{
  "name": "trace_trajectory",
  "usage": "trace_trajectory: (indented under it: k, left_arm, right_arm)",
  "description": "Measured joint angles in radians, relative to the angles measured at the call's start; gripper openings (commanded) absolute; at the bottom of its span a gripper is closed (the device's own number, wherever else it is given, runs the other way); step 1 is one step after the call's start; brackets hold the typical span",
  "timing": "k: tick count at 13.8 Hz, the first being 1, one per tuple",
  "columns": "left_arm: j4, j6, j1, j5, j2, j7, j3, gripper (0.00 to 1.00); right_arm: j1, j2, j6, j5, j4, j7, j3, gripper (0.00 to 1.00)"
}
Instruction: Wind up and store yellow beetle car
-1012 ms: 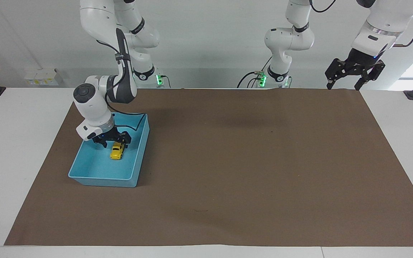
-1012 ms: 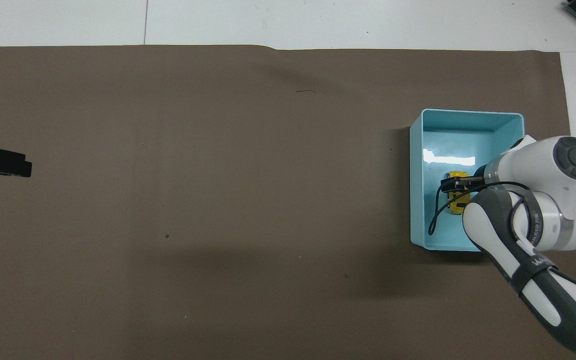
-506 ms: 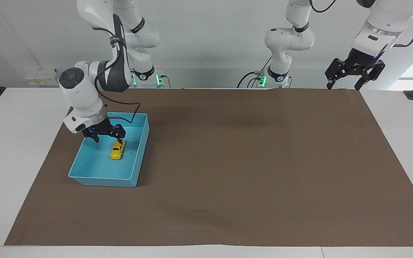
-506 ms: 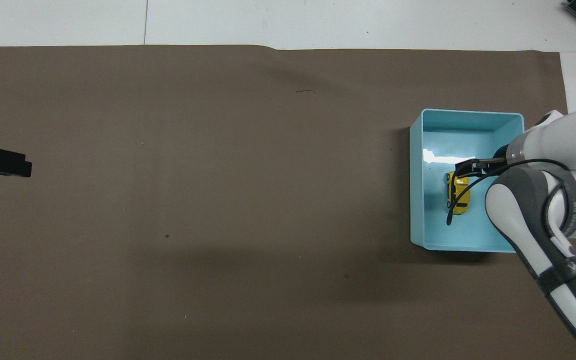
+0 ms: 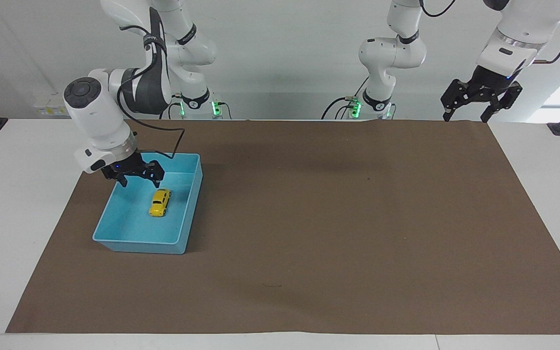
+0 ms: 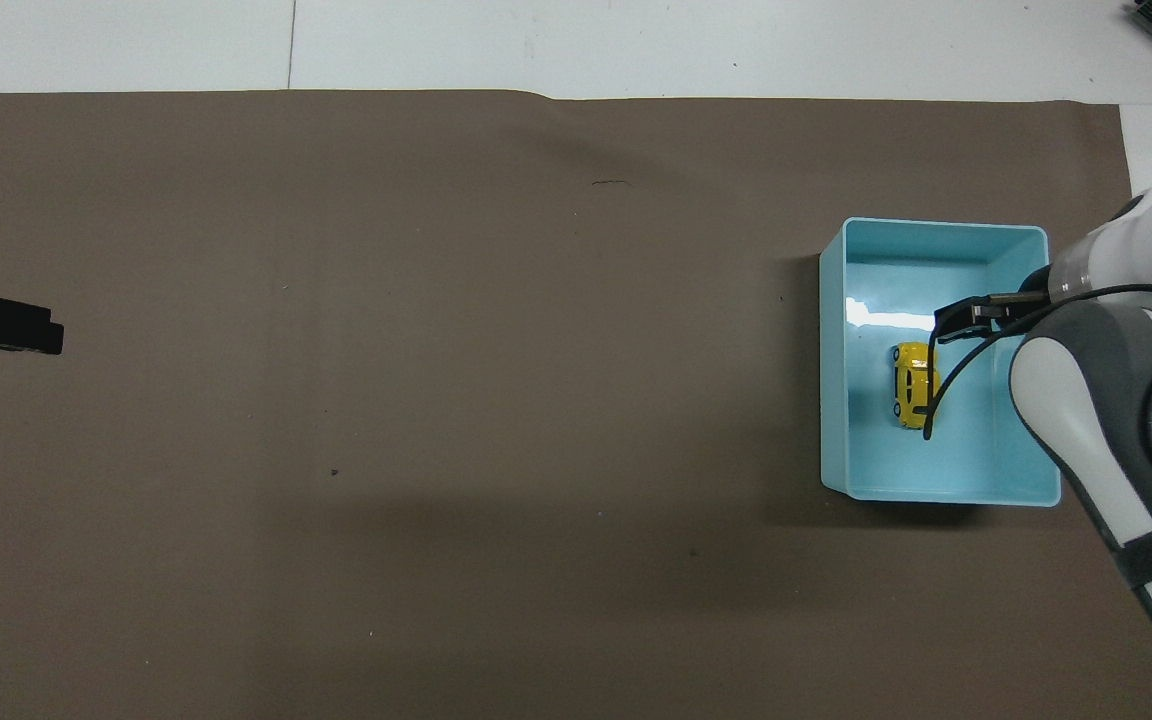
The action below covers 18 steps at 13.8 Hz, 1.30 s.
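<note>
Since the earlier frames the right pincer (image 5: 138,181) has risen off the yellow beetle car (image 5: 159,202) and drawn away toward the right arm's end of the table, so that it now hangs above the middle of the blue bin (image 5: 190,204), with the car left lying free below it. Its fingers stand apart and hold nothing. In the facing view the pincer sits at about ten o'clock from the car, clear of it; in the overhead view only one black finger (image 6: 966,318) shows past the white wrist, at about one o'clock from the car (image 6: 914,384), and a thin black cable crosses in front of the toy. The car rests on the bin's floor, roughly in the middle, on its wheels as far as the facing view lets one judge, its long axis running roughly from the robots' end of the bin (image 6: 836,380) to the end farther from them. It touches none of the walls. The bin stands on the brown mat (image 5: 338,228) that covers the table (image 5: 12,194), toward the right arm's end. The left pincer (image 5: 469,115) waits high over the mat toward the left arm's end, at about two o'clock in the facing view, its fingers spread and empty; in the overhead view only its dark tip (image 6: 1,323) pokes in at nine o'clock.
</note>
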Motion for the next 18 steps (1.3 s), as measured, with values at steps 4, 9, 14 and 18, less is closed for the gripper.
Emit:
trace_trajectory:
  k: [4,9,14,18]
  left_arm:
    - [0.0,0.0,0.0,0.0,0.0,0.0,0.0,1.0]
    - [0.0,0.0,0.0,0.0,0.0,0.0,0.0,1.0]
    - [0.0,0.0,0.0,0.0,0.0,0.0,0.0,1.0]
    - [0.0,0.0,0.0,0.0,0.0,0.0,0.0,1.0]
  right_arm:
    - [0.0,-0.012,-0.158,0.0,0.129,0.0,0.0,1.0]
    - [0.0,-0.015,-0.28,0.0,0.242,0.0,0.0,1.0]
    - [0.0,-0.028,-0.365,0.001,0.31,0.0,0.004,1.0]
    - [0.002,-0.052,-0.38,0.002,0.309,0.0,0.01,1.0]
